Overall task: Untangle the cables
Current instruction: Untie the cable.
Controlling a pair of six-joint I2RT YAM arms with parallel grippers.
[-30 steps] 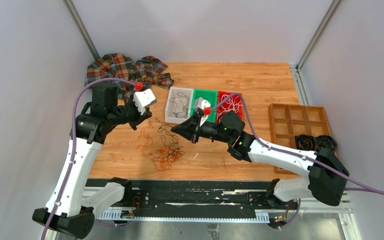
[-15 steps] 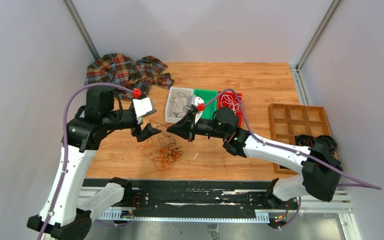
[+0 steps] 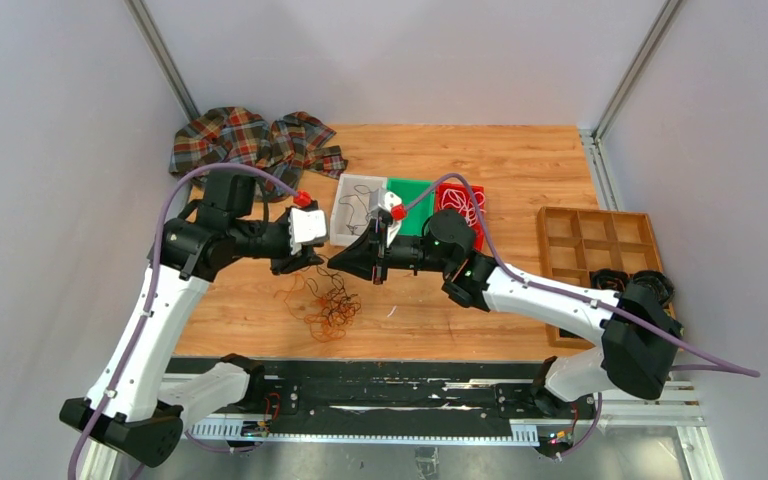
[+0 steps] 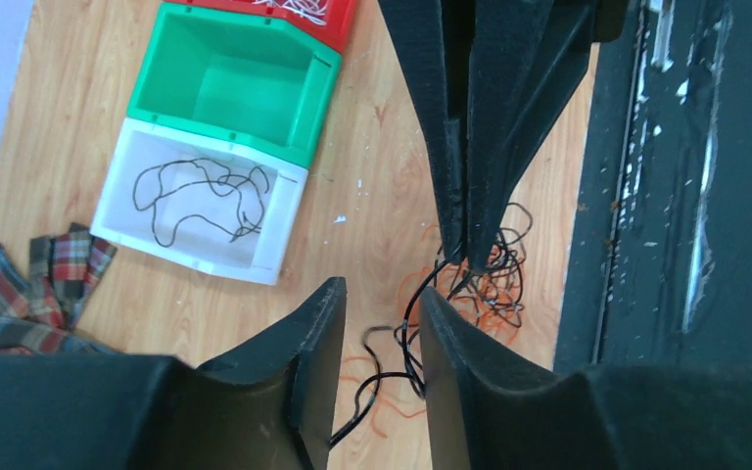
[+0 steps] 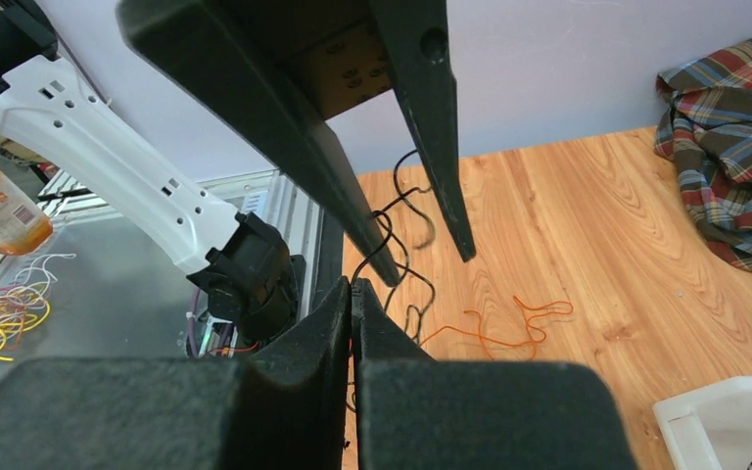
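Nearest the arm bases, the tangle (image 3: 328,305) of orange-brown and black cables lies on the wooden table (image 3: 520,170), and it looks more gathered than a second ago, with one black cable (image 4: 407,328) drawn up out of it. Just above, at about 12 o'clock from the heap, the right gripper (image 5: 351,289) has slid leftward and is clenched, its fingers pressed flat together on what seems to be that black cable. The left gripper (image 4: 382,294), which stood a little way off at 9 o'clock a second ago, has moved in and now meets the right one nearly tip to tip. Its fingers are spread, and the black cable runs through the gap unpinched. I judge a second grip is being set up, so the cable can be drawn free between both arms. Farther off at 1 o'clock stand the white bin (image 4: 284,235), already holding a separated cable (image 4: 245,201), then the green bin (image 4: 308,108) and the red bin (image 4: 333,20)
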